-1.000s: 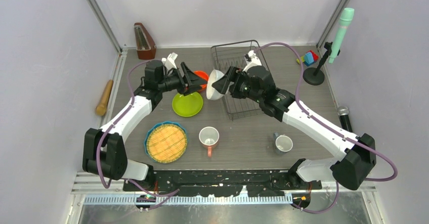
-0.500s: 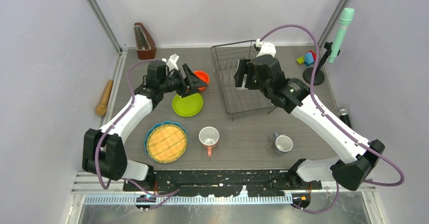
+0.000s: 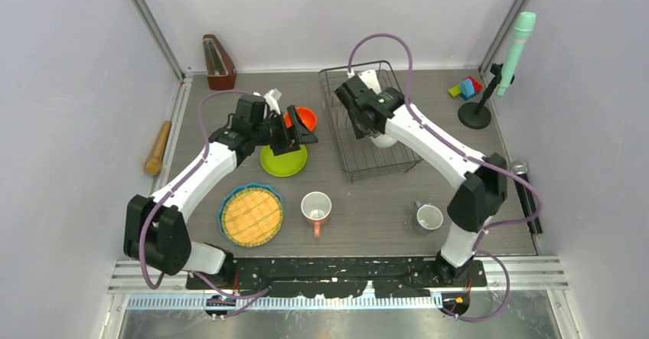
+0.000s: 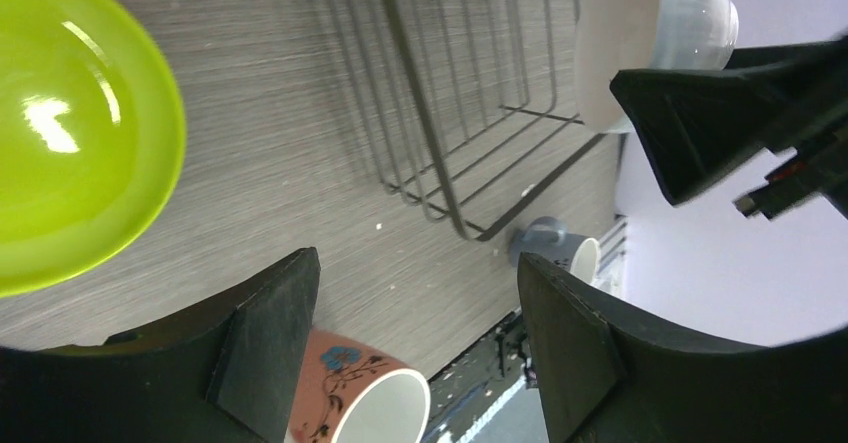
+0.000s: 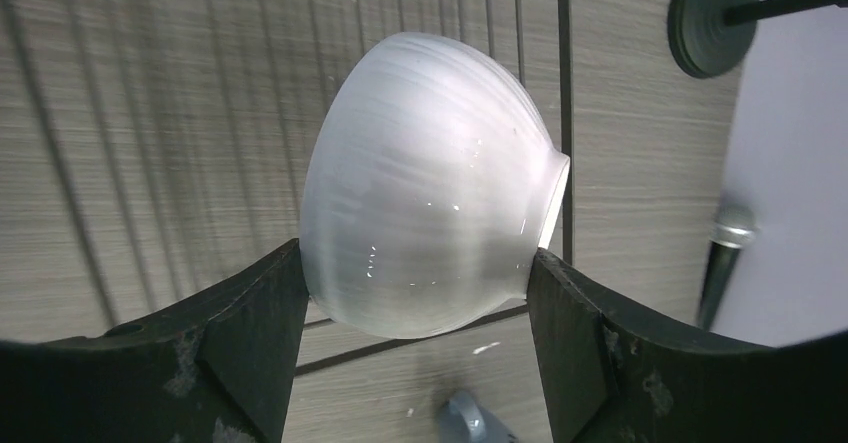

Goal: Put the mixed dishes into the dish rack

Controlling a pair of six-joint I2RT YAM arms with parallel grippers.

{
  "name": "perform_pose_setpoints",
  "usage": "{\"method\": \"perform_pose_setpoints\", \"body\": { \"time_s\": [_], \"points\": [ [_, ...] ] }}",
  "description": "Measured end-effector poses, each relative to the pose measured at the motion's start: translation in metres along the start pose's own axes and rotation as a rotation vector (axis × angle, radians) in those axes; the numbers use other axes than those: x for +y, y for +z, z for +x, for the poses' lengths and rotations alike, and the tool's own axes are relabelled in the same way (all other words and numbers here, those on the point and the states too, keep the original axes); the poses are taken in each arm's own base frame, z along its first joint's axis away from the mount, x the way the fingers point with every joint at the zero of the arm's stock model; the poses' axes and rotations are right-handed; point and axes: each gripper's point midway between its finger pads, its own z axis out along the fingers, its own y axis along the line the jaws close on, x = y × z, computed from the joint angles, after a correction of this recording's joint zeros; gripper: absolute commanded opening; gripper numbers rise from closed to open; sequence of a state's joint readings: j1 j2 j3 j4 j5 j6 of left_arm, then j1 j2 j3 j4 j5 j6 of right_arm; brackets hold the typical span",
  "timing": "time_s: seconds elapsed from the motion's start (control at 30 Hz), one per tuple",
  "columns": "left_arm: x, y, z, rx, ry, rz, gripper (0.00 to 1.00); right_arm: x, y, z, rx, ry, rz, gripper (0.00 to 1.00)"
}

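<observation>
Dish rack behind 2 mugs, right of 2 plates

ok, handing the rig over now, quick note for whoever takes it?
Left gripper: open, empty, by the lime-green plate.
Right gripper: shut on white bowl, held over the dish rack.
Done: nothing released in the rack yet.
Left: place the bowl, then orange bowl, lime-green plate, blue-rimmed plate, pink floral mug, grey-blue mug, all on the table.

The bowl is white, the plate lime-green, the mug floral
</observation>
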State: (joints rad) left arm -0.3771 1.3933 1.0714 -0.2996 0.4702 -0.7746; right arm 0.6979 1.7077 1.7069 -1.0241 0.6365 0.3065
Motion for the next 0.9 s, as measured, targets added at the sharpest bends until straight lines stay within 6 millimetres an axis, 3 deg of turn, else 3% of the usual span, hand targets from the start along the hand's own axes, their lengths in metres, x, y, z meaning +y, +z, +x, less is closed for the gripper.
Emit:
{"method": "perform_pose_setpoints", "body": {
  "time_s": [0.37,0.7,0.83,0.9],
  "points": [
    [0.02,-0.022,-0.001,-0.049,0.062,-0.133,0.75,0.002,0.053,0.037,0.159,-0.201,0.201,0.0],
    [0.026,-0.022,0.001,-0.043,0.075,-0.15,0.74,0.01,0.075,0.065,0.241,-0.228,0.247,0.01],
    [0.026,-0.022,0.001,-0.042,0.076,-0.15,0.74,0.011,0.078,0.073,0.265,-0.215,0.263,0.08],
    [0.026,-0.022,0.001,-0.041,0.076,-0.151,0.74,0.012,0.081,0.078,0.279,-0.214,0.271,0.24]
  ]
}}
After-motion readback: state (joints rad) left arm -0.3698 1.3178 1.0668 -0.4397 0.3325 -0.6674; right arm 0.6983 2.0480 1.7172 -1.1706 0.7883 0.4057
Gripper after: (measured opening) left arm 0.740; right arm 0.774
